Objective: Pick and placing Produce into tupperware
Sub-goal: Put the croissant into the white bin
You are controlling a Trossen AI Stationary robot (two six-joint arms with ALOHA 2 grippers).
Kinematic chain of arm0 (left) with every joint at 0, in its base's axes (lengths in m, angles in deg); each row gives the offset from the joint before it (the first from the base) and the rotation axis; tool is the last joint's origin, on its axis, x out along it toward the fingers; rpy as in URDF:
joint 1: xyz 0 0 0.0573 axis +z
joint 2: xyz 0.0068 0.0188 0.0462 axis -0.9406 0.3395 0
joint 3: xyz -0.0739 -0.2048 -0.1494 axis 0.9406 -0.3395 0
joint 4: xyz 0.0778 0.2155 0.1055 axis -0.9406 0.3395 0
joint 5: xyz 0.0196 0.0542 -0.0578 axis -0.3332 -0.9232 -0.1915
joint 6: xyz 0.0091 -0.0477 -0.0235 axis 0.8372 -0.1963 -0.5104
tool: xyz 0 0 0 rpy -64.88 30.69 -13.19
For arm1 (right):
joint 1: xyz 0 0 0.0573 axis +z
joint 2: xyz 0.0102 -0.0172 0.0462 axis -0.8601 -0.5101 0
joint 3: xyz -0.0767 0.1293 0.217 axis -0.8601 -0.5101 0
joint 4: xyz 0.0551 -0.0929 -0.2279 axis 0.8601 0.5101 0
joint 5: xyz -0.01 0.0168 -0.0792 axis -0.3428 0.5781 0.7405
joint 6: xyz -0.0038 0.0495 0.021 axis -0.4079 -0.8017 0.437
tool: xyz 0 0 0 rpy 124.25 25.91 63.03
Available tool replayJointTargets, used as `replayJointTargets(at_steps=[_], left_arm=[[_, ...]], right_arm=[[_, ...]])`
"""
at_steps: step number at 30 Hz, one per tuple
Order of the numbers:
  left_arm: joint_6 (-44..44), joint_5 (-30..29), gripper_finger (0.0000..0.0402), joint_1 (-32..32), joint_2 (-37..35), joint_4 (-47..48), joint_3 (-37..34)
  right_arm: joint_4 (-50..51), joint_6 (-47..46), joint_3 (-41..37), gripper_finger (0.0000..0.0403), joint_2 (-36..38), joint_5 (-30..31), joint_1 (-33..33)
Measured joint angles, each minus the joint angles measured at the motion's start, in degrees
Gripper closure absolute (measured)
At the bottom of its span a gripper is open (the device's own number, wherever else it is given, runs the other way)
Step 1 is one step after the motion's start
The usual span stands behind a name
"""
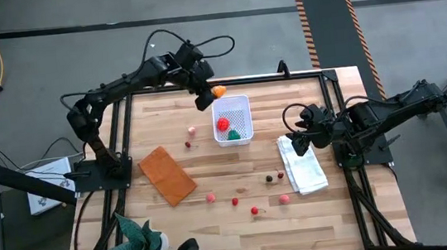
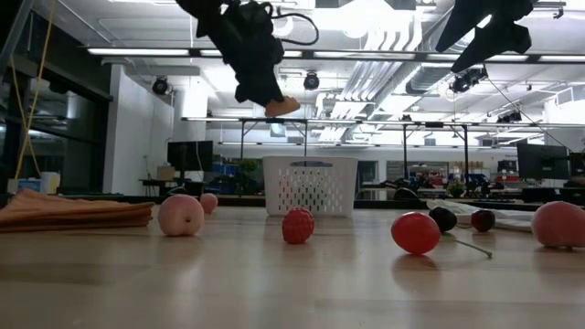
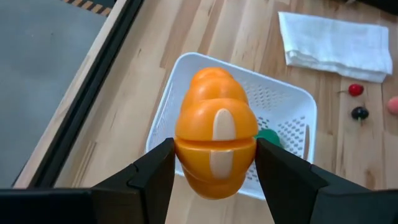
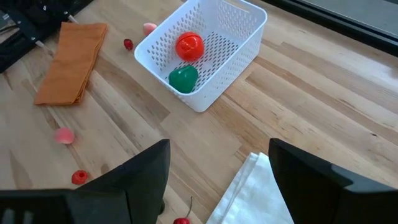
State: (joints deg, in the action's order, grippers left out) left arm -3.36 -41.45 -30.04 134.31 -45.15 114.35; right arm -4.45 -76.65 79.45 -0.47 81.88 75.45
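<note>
Two dark jointed arms, black looping cables

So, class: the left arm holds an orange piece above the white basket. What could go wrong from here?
1. The orange piece hangs over the basket's rim at one corner, not its middle; released now, it might hit the rim and bounce onto the table.
2. The red tomato and green piece already lie inside, so it could land on them and roll.
3. The left gripper's fingers pinch a rounded surface, which may slip early.

Tub [image 4: 239, 46]: I see a red tomato [image 4: 189, 45] and a green piece [image 4: 183, 78] inside.
Orange cloth [image 4: 71, 59]: flat on the tabletop [image 4: 298, 93].
</note>
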Motion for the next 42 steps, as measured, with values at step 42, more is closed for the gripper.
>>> replayJointTargets(at_steps=[42], left_arm=[[-3.4,-2.2,0.0202,-4.9,11.6,-12.7,-4.7]], right_arm=[[0.1,-0.6,0.0,0.0140,0.0,-0.1,0.0]])
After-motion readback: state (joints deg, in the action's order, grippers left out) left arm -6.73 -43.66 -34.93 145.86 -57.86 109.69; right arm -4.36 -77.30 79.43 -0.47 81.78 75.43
